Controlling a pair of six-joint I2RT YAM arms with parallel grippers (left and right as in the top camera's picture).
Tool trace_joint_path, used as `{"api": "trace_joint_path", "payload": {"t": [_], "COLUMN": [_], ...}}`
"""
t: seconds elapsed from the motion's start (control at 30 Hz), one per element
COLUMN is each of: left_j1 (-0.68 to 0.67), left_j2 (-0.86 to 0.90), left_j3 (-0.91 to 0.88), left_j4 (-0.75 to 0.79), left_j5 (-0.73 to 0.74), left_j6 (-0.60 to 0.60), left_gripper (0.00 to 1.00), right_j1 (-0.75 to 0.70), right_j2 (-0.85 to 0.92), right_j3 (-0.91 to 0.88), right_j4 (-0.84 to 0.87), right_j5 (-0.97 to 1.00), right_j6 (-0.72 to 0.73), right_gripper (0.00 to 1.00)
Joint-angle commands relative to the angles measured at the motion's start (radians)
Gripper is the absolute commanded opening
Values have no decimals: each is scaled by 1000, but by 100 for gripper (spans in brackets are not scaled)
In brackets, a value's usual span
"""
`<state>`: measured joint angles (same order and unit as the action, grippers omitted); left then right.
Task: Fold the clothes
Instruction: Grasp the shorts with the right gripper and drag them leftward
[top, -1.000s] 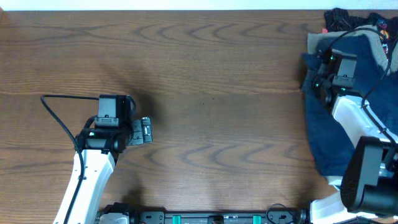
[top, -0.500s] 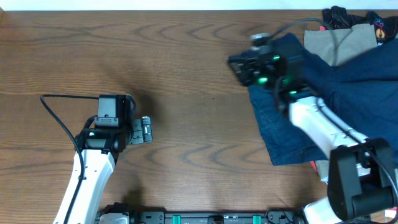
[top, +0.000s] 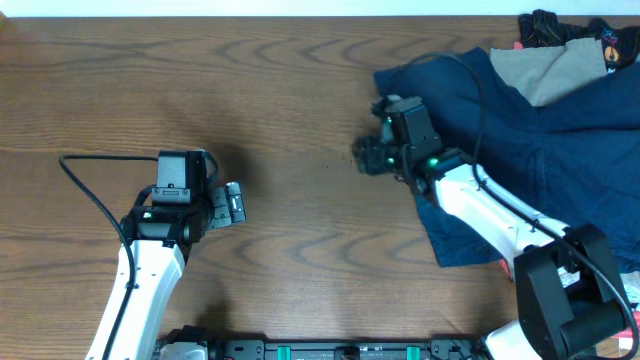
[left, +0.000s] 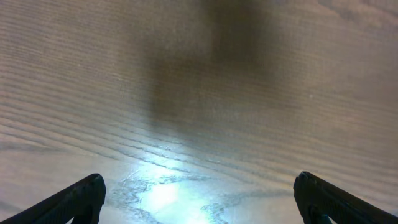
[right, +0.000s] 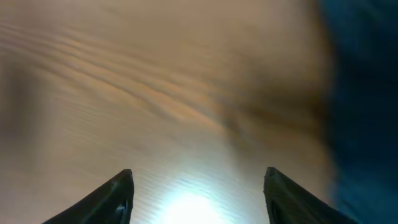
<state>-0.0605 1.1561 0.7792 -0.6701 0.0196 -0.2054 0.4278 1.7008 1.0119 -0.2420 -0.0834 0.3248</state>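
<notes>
The wooden worktop (top: 300, 80) is bare across most of its width. The navy garment (top: 560, 150) lies bunched and rumpled, with no fold made in it that I can see. Behind its far edge a khaki garment (top: 555, 70) pokes out, partly covered by it, and beyond that is a black garment (top: 545, 25).

The right gripper (top: 365, 157) hovers just off the navy garment's near-centre edge. Its jaws are spread over plain wood and hold nothing, with the blue cloth only at the side of its wrist view. The left gripper (top: 234, 203) sits well apart from the navy garment, jaws also spread and empty.

This looks to me like the laying-out step, not yet the folding. Next, I'd say, the right jaws need to take a corner or hem and flatten the cloth, and the left arm needs to come across to help.
</notes>
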Motion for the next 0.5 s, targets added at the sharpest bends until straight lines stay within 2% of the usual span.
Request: {"api": "trace_joint_path", "payload": {"t": [0.0,0.23,0.47], "left_j1": [5,5,5], "left_j2": [2,2,2], "left_j3": [14,14,14], "left_j4": [1,1,-3], "left_j5": [-2,-2,-2], "left_j6": [-63,-63,-63], "left_gripper": [98,98,98], "right_j1": [-37,-66,-69], "right_j2": [-13,-12,-12], "right_j3": [6,3,-74], "right_j4": [-109,-326,-306], "right_j5": [200,272,344], "right_j6": [-19,-19,-19], "right_gripper": [68,69,69]}}
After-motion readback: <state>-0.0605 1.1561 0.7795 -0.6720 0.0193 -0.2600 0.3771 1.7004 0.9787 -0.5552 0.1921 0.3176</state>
